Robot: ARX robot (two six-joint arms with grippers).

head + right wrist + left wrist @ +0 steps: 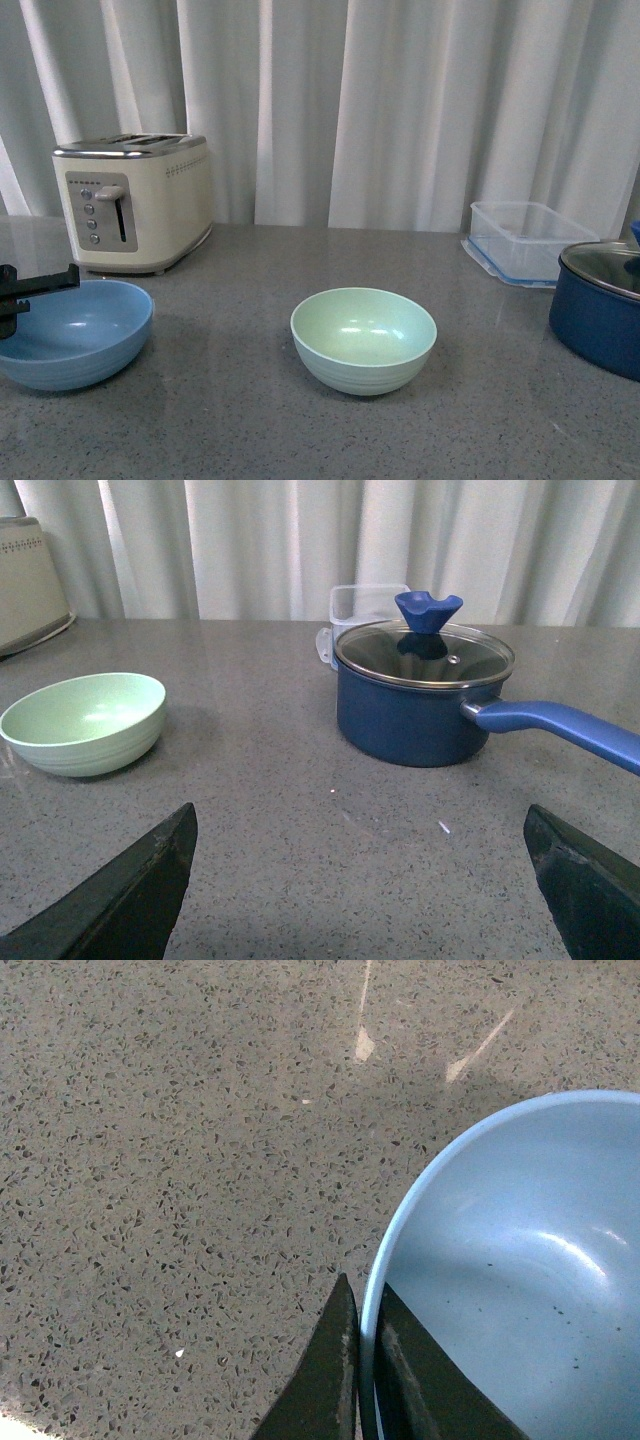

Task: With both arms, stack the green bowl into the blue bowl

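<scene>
The pale green bowl [364,339] stands upright in the middle of the grey counter; it also shows in the right wrist view [84,723]. The light blue bowl [72,334] stands at the left edge of the front view. My left gripper [10,297] is shut on the blue bowl's rim [375,1280], one finger inside and one outside. My right gripper [360,865] is open and empty, low over bare counter, well to the right of the green bowl; it is out of the front view.
A cream toaster [135,202] stands behind the blue bowl. A clear plastic container [528,242] sits at the back right. A dark navy pot with a glass lid [601,305] stands at the right, its long handle [560,728] pointing sideways. White curtains hang behind.
</scene>
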